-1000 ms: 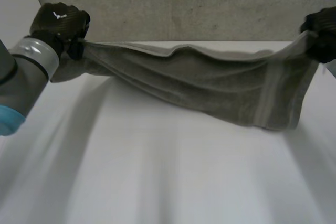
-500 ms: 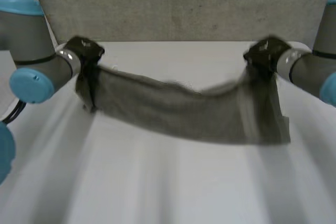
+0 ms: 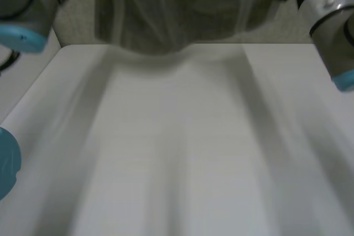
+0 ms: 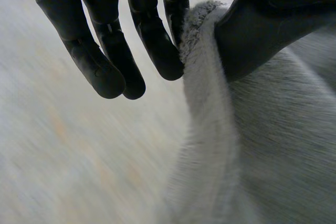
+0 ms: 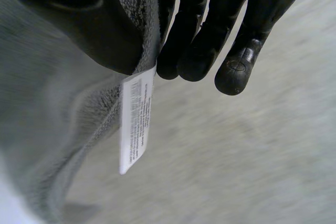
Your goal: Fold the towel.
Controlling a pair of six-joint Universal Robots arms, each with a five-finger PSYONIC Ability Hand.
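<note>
Above table's far edge, towel (image 3: 182, 9): grey-green, held up in the air, spread btwn the two arms. Lower edge sags in soft folds and looks clear of table.
Towel texture: thick fuzzy pile w/ a rolled hem, seen close in both wrist views.
Label (image 5: 135, 124): white care tag, print too small to read. Hangs off towel's edge just under thumb of right robot hand.
Left robot hand (image 4: 100, 35): thumb on one face of towel's edge, nearest finger on the other face, pinching the hem btwn them. Other fingers straight, apart from cloth, holding nothing.
Right robot hand (image 5: 210, 30): thumb pressed on towel's edge beside label, fingers straight on the far side of the cloth, so edge is pinched btwn thumb and fingers.
Arms: left arm (image 3: 27, 4) and right arm (image 3: 332, 20) raised, one at each side of towel.
Table (image 3: 182, 147): white, below towel, w/ soft grey shadow streaks.
</note>
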